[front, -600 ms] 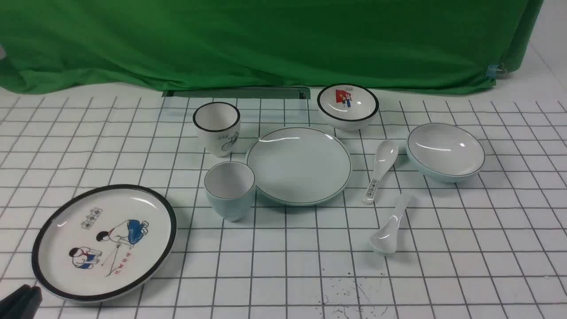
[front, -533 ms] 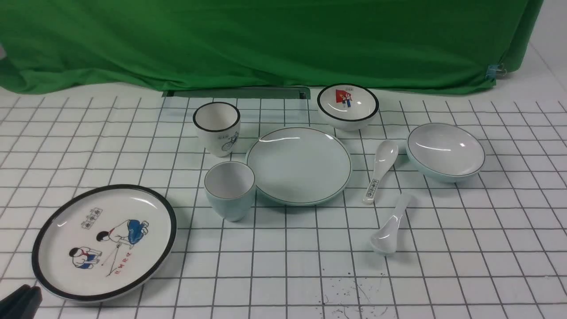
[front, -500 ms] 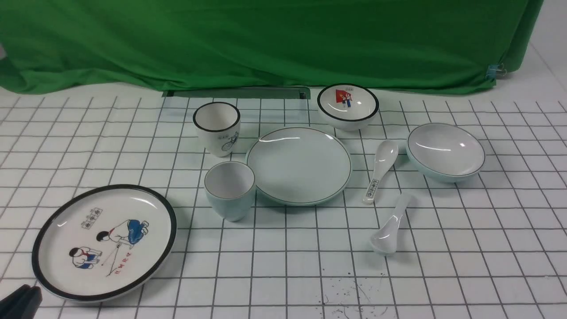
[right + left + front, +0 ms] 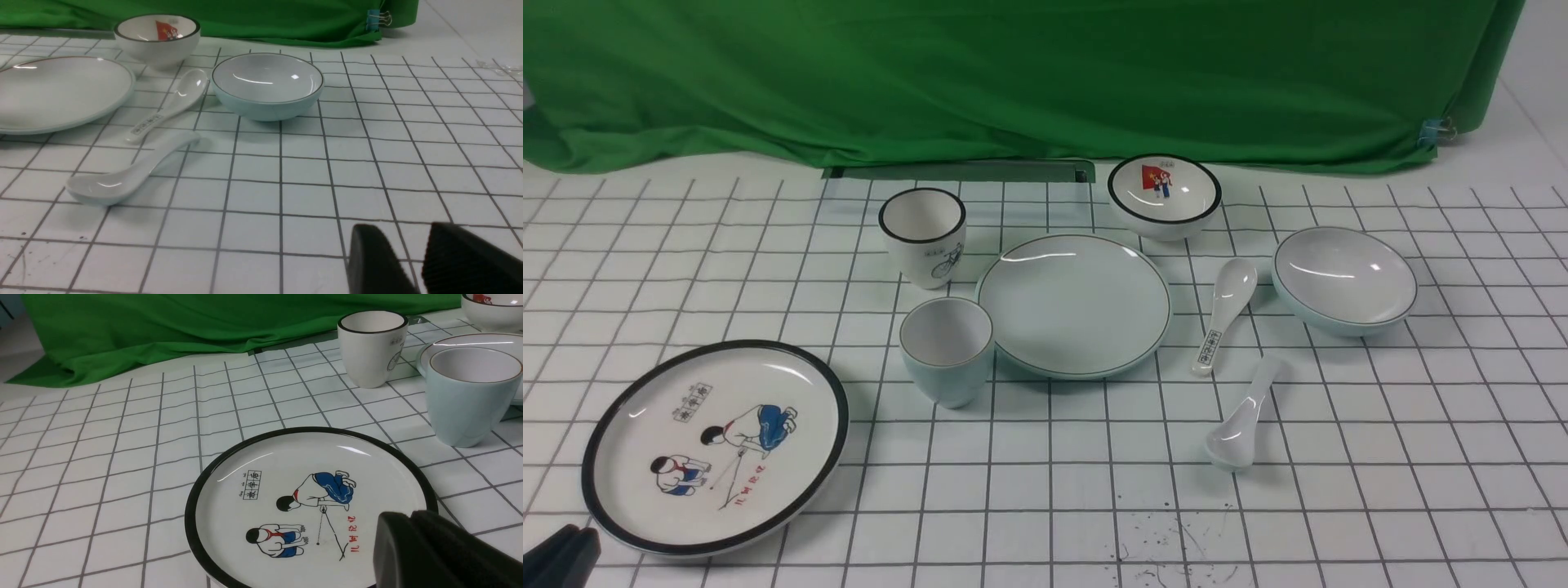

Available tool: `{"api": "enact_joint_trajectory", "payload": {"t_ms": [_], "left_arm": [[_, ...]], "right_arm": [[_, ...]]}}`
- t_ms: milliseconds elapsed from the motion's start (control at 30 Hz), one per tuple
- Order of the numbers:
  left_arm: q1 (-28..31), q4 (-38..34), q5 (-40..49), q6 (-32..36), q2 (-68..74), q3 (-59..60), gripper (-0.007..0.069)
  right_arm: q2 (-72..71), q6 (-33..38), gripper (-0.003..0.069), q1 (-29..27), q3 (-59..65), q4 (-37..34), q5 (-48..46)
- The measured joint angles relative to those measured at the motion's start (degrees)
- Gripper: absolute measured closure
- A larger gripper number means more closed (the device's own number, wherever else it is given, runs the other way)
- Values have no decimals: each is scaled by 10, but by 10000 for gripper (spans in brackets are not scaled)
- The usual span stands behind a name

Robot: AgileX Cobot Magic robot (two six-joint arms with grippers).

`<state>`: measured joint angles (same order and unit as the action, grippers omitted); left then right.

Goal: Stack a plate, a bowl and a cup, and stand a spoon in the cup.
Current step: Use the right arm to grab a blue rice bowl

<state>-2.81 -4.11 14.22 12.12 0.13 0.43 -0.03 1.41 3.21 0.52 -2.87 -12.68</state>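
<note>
The plain pale blue-green plate (image 4: pixel 1074 304) lies mid-table. Touching its left edge stands the small blue-green cup (image 4: pixel 946 349), upright and empty. The wide shallow bowl (image 4: pixel 1343 278) sits to the right, apart from the plate. The plain spoon (image 4: pixel 1241 416) lies flat in front of them, bowl end toward me. My left gripper (image 4: pixel 560 555) is shut and empty at the near-left corner, just outside the near rim of the cartoon plate (image 4: pixel 310 498). My right gripper (image 4: pixel 402 237) shows only in the right wrist view, open and empty above bare table, well short of the spoon (image 4: pixel 130 171) and bowl (image 4: pixel 267 83).
A black-rimmed plate with cartoon children (image 4: pixel 715 445) lies at the near left. A white bicycle cup (image 4: pixel 923 237) stands behind the blue-green cup. A small black-rimmed bowl (image 4: pixel 1164 194) sits behind the plate. A labelled spoon (image 4: pixel 1225 314) lies between plate and bowl. Green cloth (image 4: pixel 1013 73) drapes the back.
</note>
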Motion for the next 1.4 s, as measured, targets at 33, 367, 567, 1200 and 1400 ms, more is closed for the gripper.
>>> {"api": "enact_joint_trajectory", "payload": {"t_ms": [33, 367, 567, 1200, 1400], "left_arm": [[0, 0, 0, 0, 0, 0, 653], [0, 26, -9, 0, 0, 0, 653], [0, 34, -99, 0, 0, 0, 653], [0, 41, -413, -165, 0, 0, 653], [0, 38, -465, -247, 54, -86, 653]], "right_arm": [[0, 0, 419, 0, 0, 0, 0], [0, 3, 419, 0, 0, 0, -1], [0, 3, 419, 0, 0, 0, 22], [0, -137, 422, 0, 0, 0, 531], [63, -104, 599, 0, -91, 0, 454]]}}
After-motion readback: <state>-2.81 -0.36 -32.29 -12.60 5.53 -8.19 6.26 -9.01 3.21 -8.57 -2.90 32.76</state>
